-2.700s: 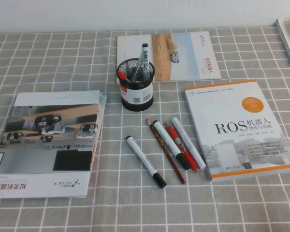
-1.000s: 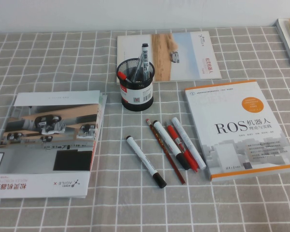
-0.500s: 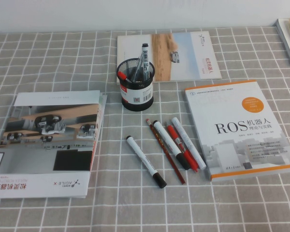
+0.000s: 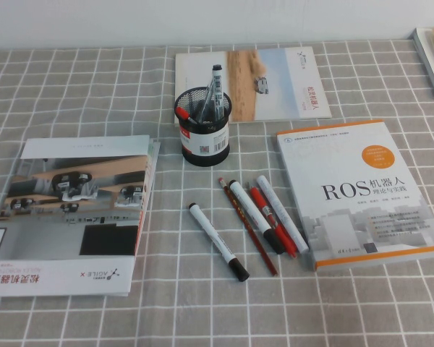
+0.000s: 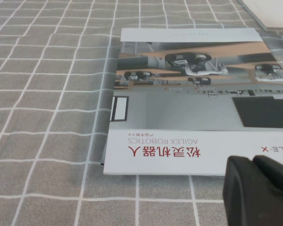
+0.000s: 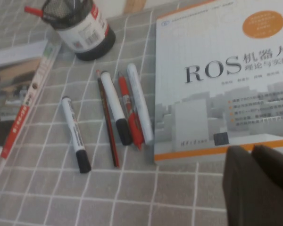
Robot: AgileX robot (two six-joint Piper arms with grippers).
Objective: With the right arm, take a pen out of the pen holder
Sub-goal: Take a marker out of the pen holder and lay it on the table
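A black mesh pen holder (image 4: 203, 134) stands upright at the middle back of the checked cloth, with a grey pen (image 4: 214, 90) and a red-capped pen (image 4: 182, 113) sticking out of it. The holder (image 6: 82, 26) also shows in the right wrist view, far ahead of my right gripper (image 6: 251, 151). That gripper is shut and empty, held back short of the near edge of the ROS book (image 6: 226, 80). My left gripper (image 5: 253, 162) is shut and empty beside the near edge of a brochure (image 5: 193, 99). Neither arm appears in the high view.
Several loose pens and a pencil (image 4: 264, 217) lie on the cloth in front of the holder, with a white marker (image 4: 217, 242) to their left. The ROS book (image 4: 362, 191) lies right, a brochure (image 4: 72, 210) left, another brochure (image 4: 253, 79) behind the holder, a white object (image 4: 430, 58) far right.
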